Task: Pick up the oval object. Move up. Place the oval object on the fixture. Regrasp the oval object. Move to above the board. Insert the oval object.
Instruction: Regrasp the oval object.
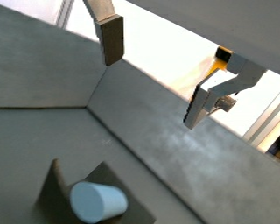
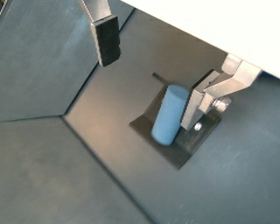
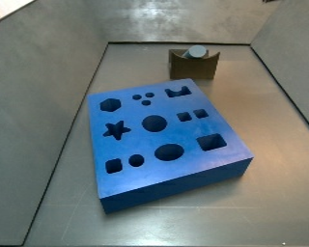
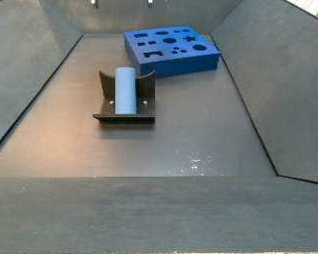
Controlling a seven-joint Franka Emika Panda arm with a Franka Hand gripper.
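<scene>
The gripper [image 2: 160,66] hung above the fixture [image 2: 184,150] with its jaws spread wide, grasping nothing and touching nothing. The oval object [image 2: 170,114] lay in the fixture's notch (seen end-on in a wrist view [image 1: 98,200]). No writing was legible anywhere. The board [image 3: 161,140] sat mid-floor, well apart from the fixture.

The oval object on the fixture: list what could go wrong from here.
1. The oval object only rests in the fixture's notch; an off-centre regrasp could roll or tip it out.
2. The end effector is open above it, one finger hanging clear, so descending misaligned might knock the peg.
3. The board has many holes; picking the wrong one is possible.
</scene>
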